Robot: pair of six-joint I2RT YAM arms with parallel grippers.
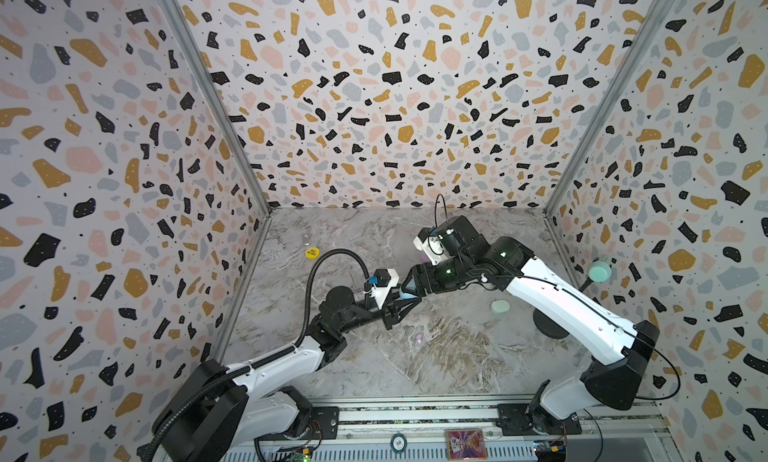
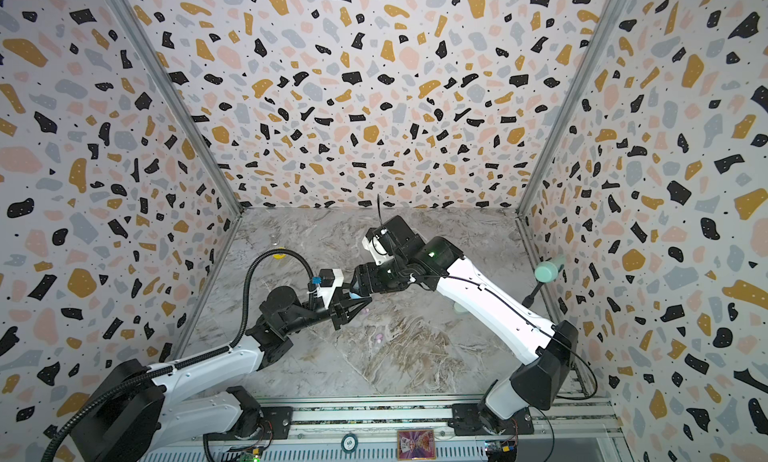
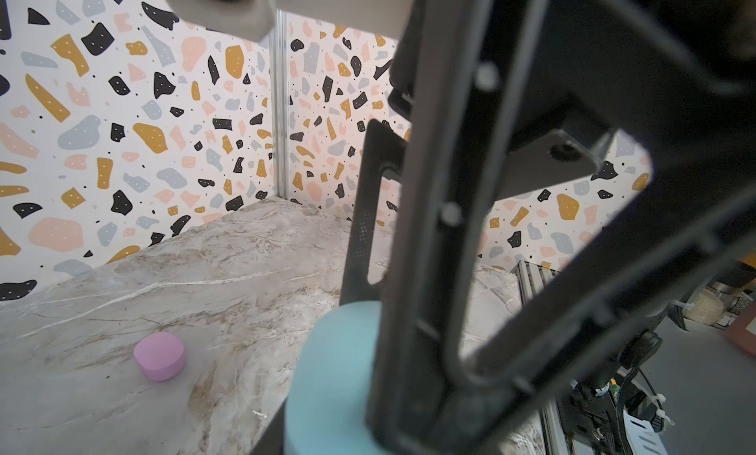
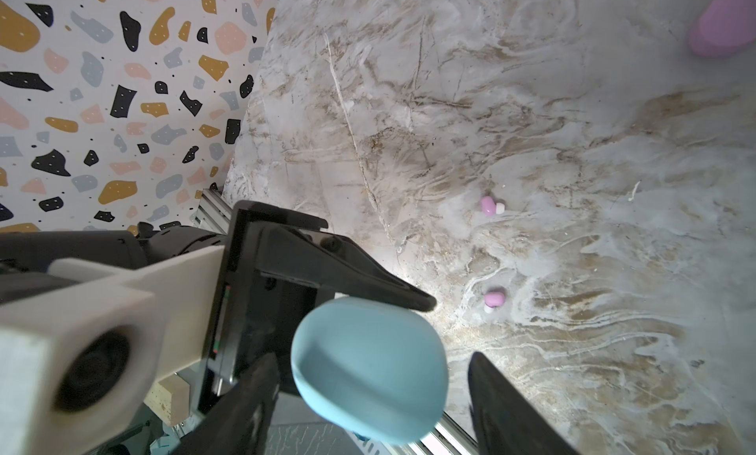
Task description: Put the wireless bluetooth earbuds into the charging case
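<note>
A pale blue oval charging case (image 4: 368, 367) hangs above the marble table, lid closed, with my left gripper (image 1: 405, 301) shut on it. In the left wrist view the blue case (image 3: 335, 371) fills the lower middle. My right gripper (image 4: 368, 412) faces the left one with its jaws open, one finger (image 4: 245, 412) on each side of the case and a gap to both. Two pink earbuds with white tips (image 4: 491, 206) (image 4: 493, 299) lie loose on the table below. One pink earbud (image 1: 418, 337) shows in a top view.
A pink case (image 3: 159, 355) sits on the table behind the grippers. A mint case (image 1: 500, 306) lies under the right arm. A yellow disc (image 1: 311, 253) lies at the back left. A mint object on a black stalk (image 1: 599, 271) stands by the right wall.
</note>
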